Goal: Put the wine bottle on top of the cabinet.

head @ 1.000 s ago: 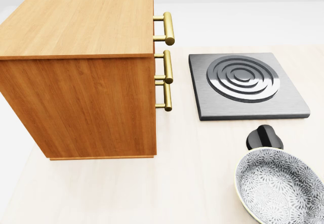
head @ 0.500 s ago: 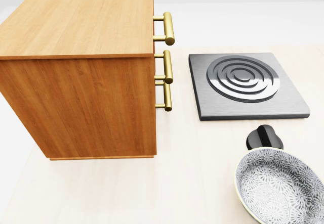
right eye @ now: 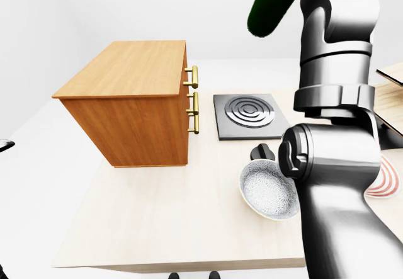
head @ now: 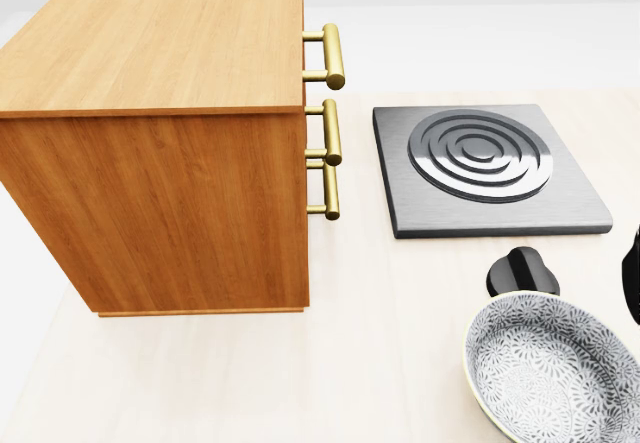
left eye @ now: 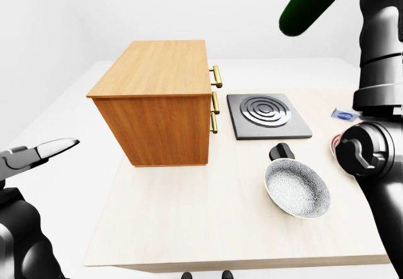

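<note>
The dark green wine bottle point(left eye: 313, 0) hangs tilted in the air at the top of the left-eye view, well above the table and to the right of the cabinet. My right arm point(left eye: 383, 46) rises beside it. Its hand is cut off by the top edge where it holds the bottle. The wooden cabinet point(left eye: 154, 71) stands at the table's left, its flat top bare and its brass handles point(left eye: 216, 96) facing right. My left hand point(left eye: 39, 153) is low at the left edge, off the table, open and holding nothing.
To the right of the cabinet lies a steel hotplate point(left eye: 267, 114), with a black knob point(left eye: 281, 151) and a patterned bowl point(left eye: 297, 191) below it. A red-striped plate point(right eye: 385, 179) and a small blue item point(left eye: 343, 113) lie at the far right. The table's near edge point(left eye: 239, 263) runs along the bottom.
In the head view a black sliver of my right arm has come in at the right edge. The cabinet, hotplate, knob and bowl have not moved.
</note>
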Robot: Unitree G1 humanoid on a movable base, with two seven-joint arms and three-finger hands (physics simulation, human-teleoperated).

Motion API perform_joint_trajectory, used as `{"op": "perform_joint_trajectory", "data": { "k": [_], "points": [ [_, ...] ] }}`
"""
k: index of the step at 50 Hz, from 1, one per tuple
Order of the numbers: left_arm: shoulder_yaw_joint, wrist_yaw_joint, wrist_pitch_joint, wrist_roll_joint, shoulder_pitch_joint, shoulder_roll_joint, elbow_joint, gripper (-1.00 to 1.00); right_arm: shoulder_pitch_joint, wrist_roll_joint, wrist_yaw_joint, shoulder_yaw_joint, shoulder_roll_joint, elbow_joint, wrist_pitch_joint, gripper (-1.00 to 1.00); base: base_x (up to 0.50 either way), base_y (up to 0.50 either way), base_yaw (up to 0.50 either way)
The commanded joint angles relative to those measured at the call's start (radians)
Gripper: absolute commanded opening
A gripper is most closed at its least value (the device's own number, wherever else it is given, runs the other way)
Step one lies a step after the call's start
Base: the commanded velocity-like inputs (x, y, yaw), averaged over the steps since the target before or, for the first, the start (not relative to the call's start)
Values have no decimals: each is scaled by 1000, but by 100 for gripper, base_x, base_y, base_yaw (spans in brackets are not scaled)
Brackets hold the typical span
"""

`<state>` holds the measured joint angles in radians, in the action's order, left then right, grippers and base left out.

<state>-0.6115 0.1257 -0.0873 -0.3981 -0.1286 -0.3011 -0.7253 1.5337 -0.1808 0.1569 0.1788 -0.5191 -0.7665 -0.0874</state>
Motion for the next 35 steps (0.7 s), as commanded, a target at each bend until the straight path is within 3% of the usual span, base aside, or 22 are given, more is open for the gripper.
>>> {"op": "perform_joint_trajectory", "data": {
  "k": [1, 27, 35],
  "points": [
    [-9, -3, 0, -5, 3, -1, 2, 100, 267, 91, -36, -11, 59, -410, 0, -98, 0, 0, 0],
    [-30, -7, 0, -18, 11, -4, 21, 100, 432, 134, -109, 53, 210, -545, 0, -100, 0, 0, 0],
    [-19, -2, 0, -15, 10, -4, 26, 100, 467, 95, -135, 80, 213, -545, 0, -100, 0, 0, 0]
  ]
}}
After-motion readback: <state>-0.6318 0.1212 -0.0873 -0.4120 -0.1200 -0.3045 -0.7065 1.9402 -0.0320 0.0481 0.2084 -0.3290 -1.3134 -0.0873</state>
